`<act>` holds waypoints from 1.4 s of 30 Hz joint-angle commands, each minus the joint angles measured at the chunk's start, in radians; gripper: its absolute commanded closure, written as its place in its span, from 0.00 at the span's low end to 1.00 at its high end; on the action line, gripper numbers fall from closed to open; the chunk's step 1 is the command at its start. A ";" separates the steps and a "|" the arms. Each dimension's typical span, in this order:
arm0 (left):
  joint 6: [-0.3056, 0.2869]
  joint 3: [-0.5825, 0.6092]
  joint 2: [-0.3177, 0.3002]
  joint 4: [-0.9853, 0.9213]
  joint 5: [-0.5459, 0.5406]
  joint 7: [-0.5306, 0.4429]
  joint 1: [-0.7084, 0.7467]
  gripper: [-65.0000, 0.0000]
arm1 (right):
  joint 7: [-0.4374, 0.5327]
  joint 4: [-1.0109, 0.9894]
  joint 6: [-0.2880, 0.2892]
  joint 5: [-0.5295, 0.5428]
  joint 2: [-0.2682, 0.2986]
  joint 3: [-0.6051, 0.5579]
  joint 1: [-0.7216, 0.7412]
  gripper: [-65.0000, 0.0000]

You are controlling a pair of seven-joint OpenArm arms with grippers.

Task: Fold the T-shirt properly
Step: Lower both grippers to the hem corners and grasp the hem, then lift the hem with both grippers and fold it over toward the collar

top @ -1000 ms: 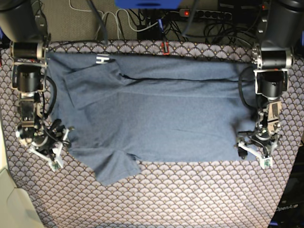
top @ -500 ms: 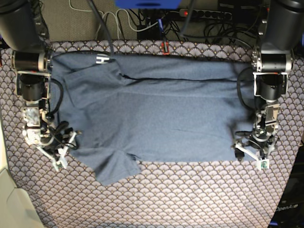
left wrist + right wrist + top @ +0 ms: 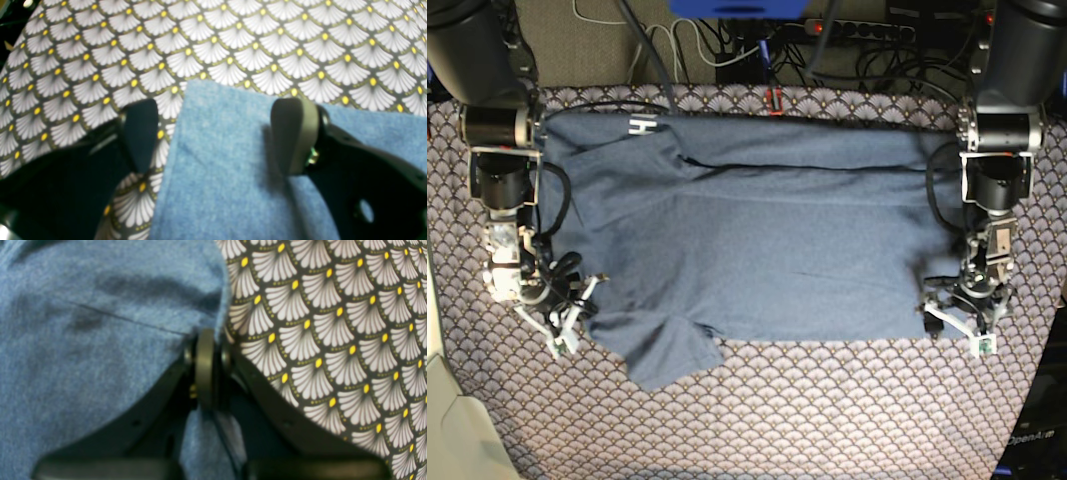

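At the near edge of the counter (image 3: pixel 757 420), covered in its fan-patterned cloth (image 3: pixel 827 410), I had the T-shirt (image 3: pixel 757 240) spread flat and wide, plain side up, with a scrap of white lettering (image 3: pixel 641 126) showing at a turned-over far corner and 1 sleeve (image 3: pixel 670 355) sticking out toward me. The change over the last second was on my right arm: its pincer (image 3: pixel 567 310) had slid in from the bare cloth toward the shirt's side edge and pinched shut, and the wrist view showed the 2 pads pressed together on the hem of the T-shirt (image 3: pixel 100 340), with a fold of blue fabric trailing down between the black fingers (image 3: pixel 206 363). The left pincer (image 3: pixel 957 318) had hardly moved in that time; it sat at the opposite near corner with its jaws wide apart, 1 pad (image 3: pixel 290 133) resting over the blue fabric (image 3: pixel 227 160) and the other pad (image 3: pixel 140 130) over the patterned cloth, straddling the shirt's edge and holding nothing. I judged that meant 1 side was gripped and the other was lined up but not yet closed, so the first fold could not start evenly until the left side bit down too. I saw no containers anywhere in these views, only cables (image 3: pixel 727 40) and a power strip (image 3: pixel 867 30) beyond the far edge.
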 commanded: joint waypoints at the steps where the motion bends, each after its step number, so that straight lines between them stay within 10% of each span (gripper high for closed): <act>1: 0.001 -0.003 -0.014 0.012 -0.005 -0.027 -0.036 0.20 | -0.014 0.011 -0.006 -0.008 0.014 0.001 0.021 1.00; 24: 0.003 -0.007 0.000 -0.179 -0.009 -0.176 -0.036 0.20 | -0.011 0.016 -0.006 -0.008 0.014 0.001 0.003 1.00; 27: 0.003 -0.007 0.008 -0.179 -0.009 -0.176 -0.036 0.36 | -0.013 0.016 -0.006 -0.008 0.014 0.001 0.003 1.00; 33: 0.003 -0.007 0.015 -0.177 -0.009 -0.176 -0.036 1.00 | -0.007 0.017 -0.001 -0.008 0.017 0.000 0.003 1.00; 42: 0.003 -0.033 0.009 -0.166 -0.009 -0.167 -0.036 0.99 | -0.020 0.266 0.000 -0.008 0.014 0.001 -0.103 1.00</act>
